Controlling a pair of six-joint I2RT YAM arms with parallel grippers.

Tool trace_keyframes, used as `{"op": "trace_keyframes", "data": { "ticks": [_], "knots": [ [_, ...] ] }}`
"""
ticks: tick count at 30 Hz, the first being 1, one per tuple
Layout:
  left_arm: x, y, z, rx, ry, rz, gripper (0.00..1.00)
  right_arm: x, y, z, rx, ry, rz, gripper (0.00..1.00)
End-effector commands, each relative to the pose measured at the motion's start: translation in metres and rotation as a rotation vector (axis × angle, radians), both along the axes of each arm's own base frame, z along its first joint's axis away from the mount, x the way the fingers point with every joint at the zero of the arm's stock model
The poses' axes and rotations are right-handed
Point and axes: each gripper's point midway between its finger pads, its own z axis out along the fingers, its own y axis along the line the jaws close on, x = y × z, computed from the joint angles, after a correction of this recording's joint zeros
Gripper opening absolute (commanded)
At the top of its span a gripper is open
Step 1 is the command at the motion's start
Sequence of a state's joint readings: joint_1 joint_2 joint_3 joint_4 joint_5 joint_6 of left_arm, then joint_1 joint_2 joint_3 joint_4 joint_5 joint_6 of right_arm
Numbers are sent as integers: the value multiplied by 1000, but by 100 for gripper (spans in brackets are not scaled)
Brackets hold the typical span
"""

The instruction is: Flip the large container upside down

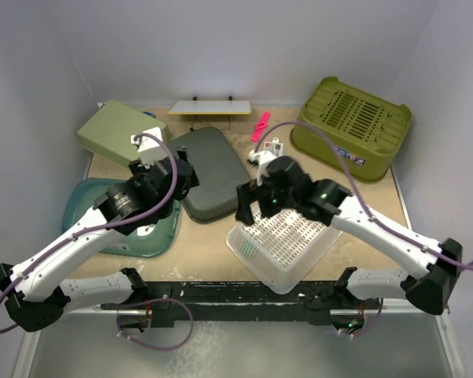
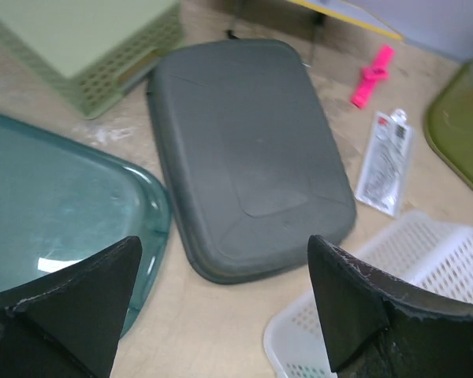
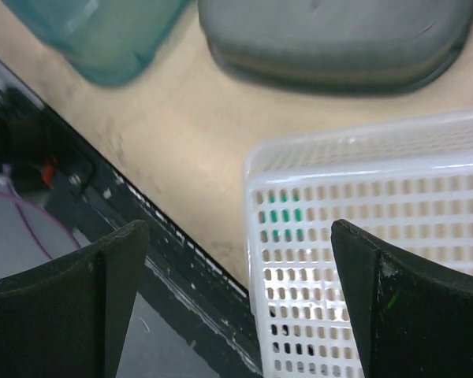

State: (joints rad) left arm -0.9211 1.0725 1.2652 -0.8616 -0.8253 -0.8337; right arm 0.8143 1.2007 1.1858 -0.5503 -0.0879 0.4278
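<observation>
1. White walls are enclosing a tan tabletop. The olive-green large container [image 1: 355, 126] is sitting at the far right corner, with its slotted base facing up and a white label on its near side.
2. Only the overhead view is showing that whole container. The left wrist view is catching just an olive rim, but it is showing a printed sachet [image 2: 386, 161] and a pink clip [image 2: 372, 75] clearly.
3. The left gripper [image 2: 225, 303] is hovering with its fingers spread and empty over the near end of the dark grey tub [image 2: 248, 157], beside the teal tub [image 2: 55, 213].
4. The right gripper [image 3: 240, 276], likewise spread and empty, is hanging over the white perforated basket [image 3: 378, 236] at the near edge. Its arm is reaching in from the near right corner.
</observation>
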Motion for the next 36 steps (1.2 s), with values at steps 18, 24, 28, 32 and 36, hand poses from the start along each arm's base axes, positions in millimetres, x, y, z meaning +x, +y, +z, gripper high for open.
{"op": "trace_keyframes", "data": {
  "ticks": [18,24,28,32,36],
  "knots": [
    [18,45,-30,-35,57,254,83,-52,-11,-129,-443,104,-46,100],
    [27,28,-26,-57,50,191,83,-29,-11,-80,-320,2,-81,100],
    [34,17,-17,-74,26,150,83,-19,5,-40,-236,-55,-86,100],
    [38,15,-5,-83,-13,135,83,3,-4,-7,-189,-172,-204,100],
    [42,8,5,-81,-37,93,83,34,-29,32,-171,-393,-359,100]
  ]
}}
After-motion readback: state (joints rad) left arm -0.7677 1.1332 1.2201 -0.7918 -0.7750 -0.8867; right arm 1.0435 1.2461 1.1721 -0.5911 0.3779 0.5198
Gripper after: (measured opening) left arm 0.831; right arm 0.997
